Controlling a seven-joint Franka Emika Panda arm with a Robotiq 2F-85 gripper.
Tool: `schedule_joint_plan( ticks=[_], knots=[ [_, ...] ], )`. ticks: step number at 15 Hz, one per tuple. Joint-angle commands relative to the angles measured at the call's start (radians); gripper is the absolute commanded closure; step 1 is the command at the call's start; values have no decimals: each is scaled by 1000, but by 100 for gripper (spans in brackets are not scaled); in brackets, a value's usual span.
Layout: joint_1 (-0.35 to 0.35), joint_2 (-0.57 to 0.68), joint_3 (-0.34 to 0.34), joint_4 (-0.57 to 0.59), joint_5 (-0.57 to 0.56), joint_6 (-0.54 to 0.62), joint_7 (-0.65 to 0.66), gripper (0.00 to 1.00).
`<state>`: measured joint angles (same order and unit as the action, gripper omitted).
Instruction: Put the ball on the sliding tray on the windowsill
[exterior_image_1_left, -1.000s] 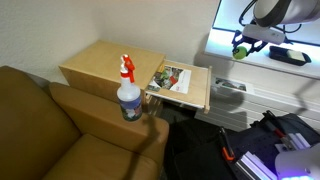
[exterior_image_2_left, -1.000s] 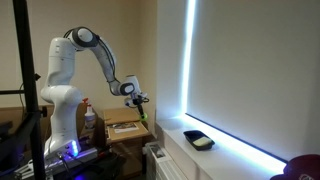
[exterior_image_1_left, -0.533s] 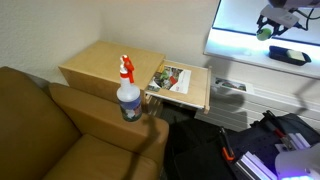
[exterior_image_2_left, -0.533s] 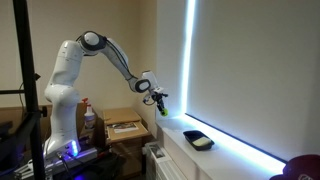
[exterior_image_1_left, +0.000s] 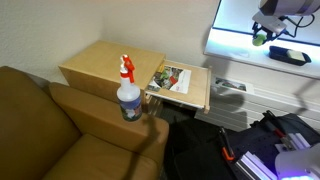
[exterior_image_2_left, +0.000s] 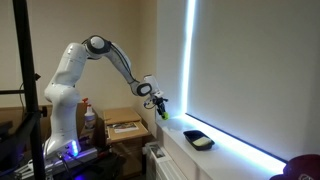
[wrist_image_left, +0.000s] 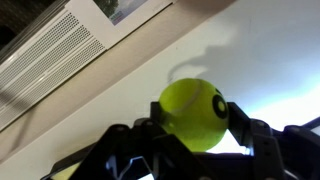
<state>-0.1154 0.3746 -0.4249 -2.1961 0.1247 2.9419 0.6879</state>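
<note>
**Q:** Fig. status: how far along was the task at this pt?

**A:** Approx. halfway, by my est. I had the ball (wrist_image_left: 195, 113) clamped in the gripper (wrist_image_left: 197, 122), one finger on each side. It hung in the air, short of the tray (exterior_image_2_left: 198, 140) and higher than it, touching nothing else. The tray lay on the windowsill (exterior_image_2_left: 235, 162) with a pale yellow object in it, as far as I could see. Left to do: carry the ball over the tray, lower it, let go.

**Q:** What was hidden or unclear?

**A:** The wrist view showed only part of the tray, plus a pale surface and a slatted grille (wrist_image_left: 55, 50). The ball covered part of both fingers. In an exterior view the arm was cut off by the top edge, w/ the ball (exterior_image_1_left: 261, 38) v. small beside the tray (exterior_image_1_left: 290, 55). I couldn't judge the ball's clearance above the tray.
</note>
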Motion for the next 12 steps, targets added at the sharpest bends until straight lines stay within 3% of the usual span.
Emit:
schedule_joint_plan(
  ticks=[1,7,12],
  knots=[
    [-10,182,12,185,119,-1,135,59],
    [-42,382,-28,417,194,-57,382,59],
    [-103,476,18,517,195,-115,484,59]
  ],
)
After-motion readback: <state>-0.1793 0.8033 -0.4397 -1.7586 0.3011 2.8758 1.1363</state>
